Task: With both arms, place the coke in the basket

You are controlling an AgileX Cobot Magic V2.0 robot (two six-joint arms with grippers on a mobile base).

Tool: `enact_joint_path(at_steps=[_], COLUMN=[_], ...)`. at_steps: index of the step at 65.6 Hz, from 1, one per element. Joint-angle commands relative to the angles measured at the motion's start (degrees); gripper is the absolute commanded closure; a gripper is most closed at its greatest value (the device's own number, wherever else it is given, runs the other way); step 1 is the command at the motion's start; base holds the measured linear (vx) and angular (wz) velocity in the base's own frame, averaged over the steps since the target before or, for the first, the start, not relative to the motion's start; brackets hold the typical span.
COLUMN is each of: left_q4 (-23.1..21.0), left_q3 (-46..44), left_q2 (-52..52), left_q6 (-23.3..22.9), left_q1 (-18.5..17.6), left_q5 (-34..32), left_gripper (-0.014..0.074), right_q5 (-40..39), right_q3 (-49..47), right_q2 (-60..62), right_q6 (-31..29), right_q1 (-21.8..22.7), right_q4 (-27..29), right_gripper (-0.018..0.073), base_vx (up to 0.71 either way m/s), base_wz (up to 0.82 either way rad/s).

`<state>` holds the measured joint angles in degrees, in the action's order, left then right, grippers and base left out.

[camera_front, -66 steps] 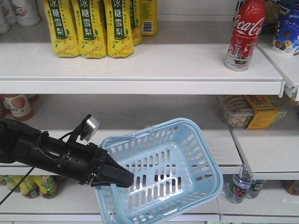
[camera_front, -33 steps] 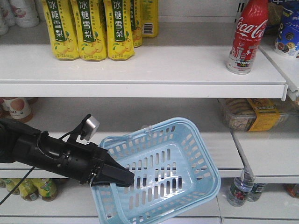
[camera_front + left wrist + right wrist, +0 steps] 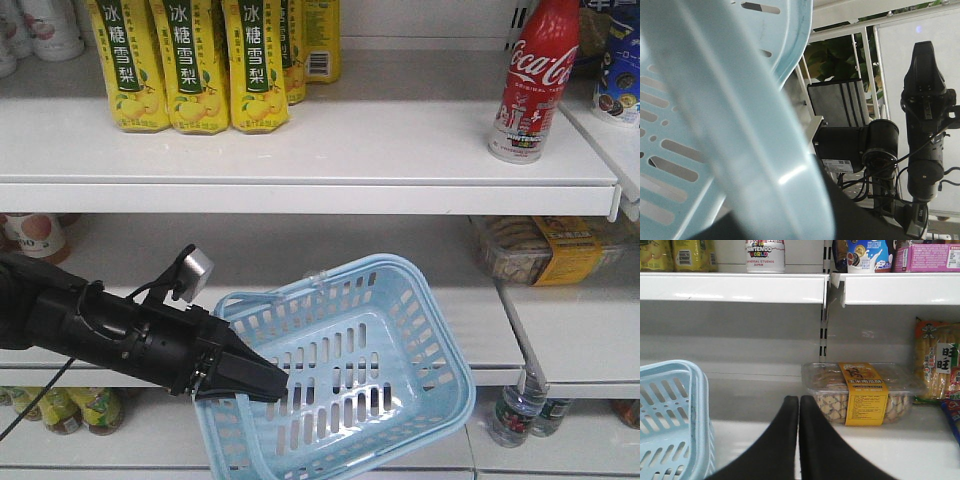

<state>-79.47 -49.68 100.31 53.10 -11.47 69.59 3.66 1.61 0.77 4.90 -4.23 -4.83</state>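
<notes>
Our left gripper (image 3: pixel 268 383) clamped the basket (image 3: pixel 405 300) at lower centre; the coke (image 3: pixel 535 80) stood upper right on the top shelf (image 3: pixel 300 160), well apart. Our right gripper (image 3: pixel 799 407) was closed tight, empty.

Coke (image 3: pixel 533 80): "Coca-Cola" script; base reads "Nintendo World, Universal Studios Japan". Yellow cartons (image 3: pixel 190 65): "冰糖雪梨".

I see the coke (image 3: pixel 533 85) in red with white script and a pale base. The basket (image 3: pixel 457 345) is light blue, slotted all over. My left fingers (image 3: pixel 250 378) and right fingers (image 3: pixel 785 440) are plain black. Cartons (image 3: pixel 190 60) on the white shelf (image 3: pixel 380 150) are yellow with green labels and white characters.
</notes>
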Motion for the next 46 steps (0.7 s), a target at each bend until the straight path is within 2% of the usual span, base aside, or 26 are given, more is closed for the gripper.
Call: enact_joint_path(at_steps=[1, 46], left_q4=[-4.06, -4.06], left_q3=[-1.06, -1.06], left_q2=[-2.66, -2.66], left_q6=[0.30, 0.30], left_q1=[-0.18, -0.18], left_q5=[1.27, 1.27], left_gripper=[0.0602, 0.0602], right_q5=[-4.08, -4.08], right_q3=[0.61, 0.61], right_q2=[0.87, 0.87], right_q6=[-0.06, -0.06], right_q1=[0.21, 0.21], right_q4=[-0.28, -0.28], right_gripper=[0.0568, 0.0568], base_vx=[0.01, 0.01], base_wz=[0.00, 0.00])
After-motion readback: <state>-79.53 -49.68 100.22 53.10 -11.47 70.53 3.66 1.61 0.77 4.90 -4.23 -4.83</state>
